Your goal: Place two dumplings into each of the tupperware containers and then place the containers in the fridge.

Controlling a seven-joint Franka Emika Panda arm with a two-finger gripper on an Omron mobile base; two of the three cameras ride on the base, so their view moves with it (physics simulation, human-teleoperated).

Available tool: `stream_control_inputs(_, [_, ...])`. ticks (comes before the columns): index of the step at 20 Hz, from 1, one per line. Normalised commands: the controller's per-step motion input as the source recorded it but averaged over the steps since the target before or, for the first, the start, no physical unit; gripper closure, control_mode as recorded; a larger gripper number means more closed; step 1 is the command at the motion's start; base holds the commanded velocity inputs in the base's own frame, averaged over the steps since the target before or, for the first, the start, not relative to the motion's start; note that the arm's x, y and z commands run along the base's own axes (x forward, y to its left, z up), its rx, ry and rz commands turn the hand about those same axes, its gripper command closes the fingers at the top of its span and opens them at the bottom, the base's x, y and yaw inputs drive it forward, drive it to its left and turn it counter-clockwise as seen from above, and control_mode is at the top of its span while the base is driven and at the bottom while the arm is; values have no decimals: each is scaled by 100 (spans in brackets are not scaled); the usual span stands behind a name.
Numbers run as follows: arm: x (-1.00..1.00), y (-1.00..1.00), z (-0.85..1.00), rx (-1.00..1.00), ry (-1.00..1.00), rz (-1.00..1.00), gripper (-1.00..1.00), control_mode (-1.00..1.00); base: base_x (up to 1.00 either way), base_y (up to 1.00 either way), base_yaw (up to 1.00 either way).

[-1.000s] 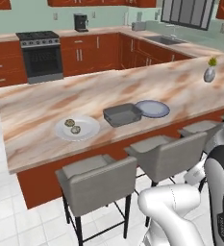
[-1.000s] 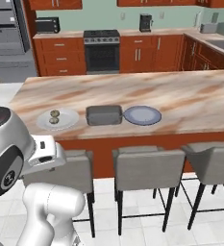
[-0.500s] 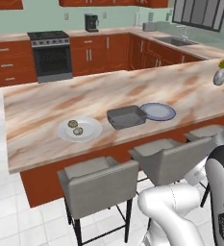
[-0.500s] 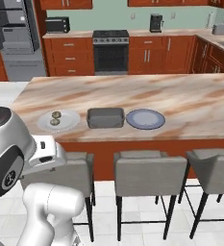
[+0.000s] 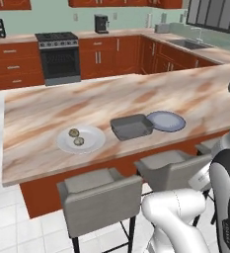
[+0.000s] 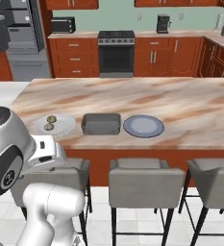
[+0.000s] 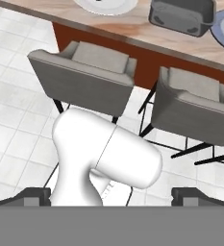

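base driving, whole kitchen view shifted

Tan dumplings (image 5: 76, 137), white plate (image 5: 94, 144), grey container (image 5: 131, 126), marbled counter (image 5: 47, 111)

A grey container (image 6: 101, 124) sits on the marble island (image 6: 180, 103) — near its front edge. Just left of the container lies a white plate (image 6: 56, 125) carrying two dumplings (image 6: 50, 122), close together. Just right of the container lies a blue-grey plate (image 6: 143, 126). Three grey stools (image 6: 138, 180) stand in front of the island. Far behind the container — stove (image 6: 116, 53), microwave (image 6: 63, 25), coffee maker (image 6: 163, 22); the fridge (image 6: 18, 38) stands at back left.
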Motion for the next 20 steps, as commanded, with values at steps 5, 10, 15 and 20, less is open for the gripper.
stream_control_inputs(5, [0,0,0,0,0,0,-100,100,30,-30,13])
stream_control_inputs(10, [0,0,0,0,0,0,-100,100,38,-11,19])
stream_control_inputs(15, [0,0,0,0,0,0,-100,100,36,-6,18])
stream_control_inputs(20, [0,0,0,0,0,0,-100,100,8,-9,22])
